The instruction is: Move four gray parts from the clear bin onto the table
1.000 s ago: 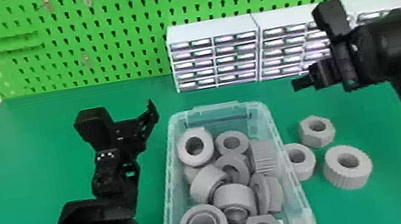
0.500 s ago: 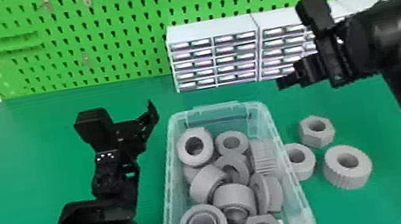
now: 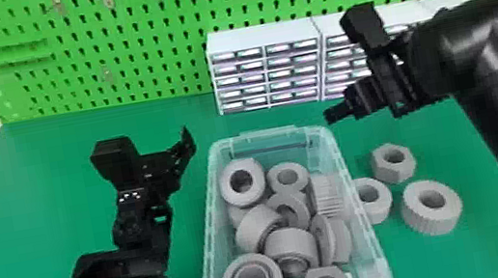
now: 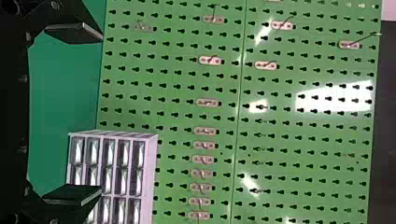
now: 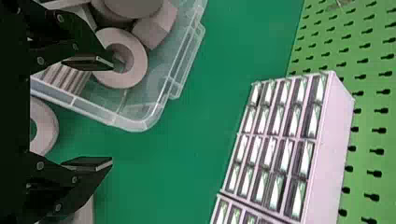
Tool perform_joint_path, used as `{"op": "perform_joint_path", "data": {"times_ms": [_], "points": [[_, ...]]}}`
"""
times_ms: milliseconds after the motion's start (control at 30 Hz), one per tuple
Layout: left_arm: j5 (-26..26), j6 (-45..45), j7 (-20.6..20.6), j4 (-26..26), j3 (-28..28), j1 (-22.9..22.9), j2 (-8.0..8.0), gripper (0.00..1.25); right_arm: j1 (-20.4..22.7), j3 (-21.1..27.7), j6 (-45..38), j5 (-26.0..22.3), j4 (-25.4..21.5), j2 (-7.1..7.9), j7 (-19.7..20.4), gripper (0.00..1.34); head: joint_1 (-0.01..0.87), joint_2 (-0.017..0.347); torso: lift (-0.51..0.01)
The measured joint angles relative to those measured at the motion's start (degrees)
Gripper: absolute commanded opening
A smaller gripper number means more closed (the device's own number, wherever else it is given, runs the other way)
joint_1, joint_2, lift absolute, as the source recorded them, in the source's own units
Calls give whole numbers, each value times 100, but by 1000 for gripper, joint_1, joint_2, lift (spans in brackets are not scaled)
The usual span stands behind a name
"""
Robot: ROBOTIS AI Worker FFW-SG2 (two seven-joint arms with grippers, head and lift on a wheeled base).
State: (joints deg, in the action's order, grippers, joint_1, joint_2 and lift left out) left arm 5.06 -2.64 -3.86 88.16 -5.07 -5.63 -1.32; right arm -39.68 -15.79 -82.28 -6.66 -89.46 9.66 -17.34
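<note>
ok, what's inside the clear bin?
Piled gray parts: round ones, a ribbed one, a hex nut at the near end. Upper parts partly cover lower ones; what lies beneath, and the full count, can't be told.

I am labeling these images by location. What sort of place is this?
Probably a workshop or lab workbench: a green pegboard stands behind, with small-drawer cabinets before it and a clear bin of gray parts.
</note>
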Motion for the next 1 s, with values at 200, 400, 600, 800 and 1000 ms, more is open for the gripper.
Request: {"op": "perform_joint_path", "data": {"times_ms": [200, 400, 600, 800, 1000], "points": [[4, 0, 0, 0, 3, 1, 0, 1106, -48, -249, -15, -228, 15, 2, -2, 808, 693, 72, -52], [4, 0, 0, 0, 4, 1, 0, 1106, -100, -567, 1, -521, 20, 1, 0, 807, 693, 72, -52], [9, -5, 0, 0, 8, 1, -2, 1106, -129, -854, 36, -803, 25, -16, -2, 805, 693, 72, -52], [11, -25, 0, 0, 28, 9, -8, 1106, -171, -1113, 8, -1070, 26, -23, -1, 804, 693, 72, -52], [6, -34, 0, 0, 43, 12, -24, 1106, -226, -1360, -134, -1406, 30, 24, -1, 804, 693, 72, -52]]}}
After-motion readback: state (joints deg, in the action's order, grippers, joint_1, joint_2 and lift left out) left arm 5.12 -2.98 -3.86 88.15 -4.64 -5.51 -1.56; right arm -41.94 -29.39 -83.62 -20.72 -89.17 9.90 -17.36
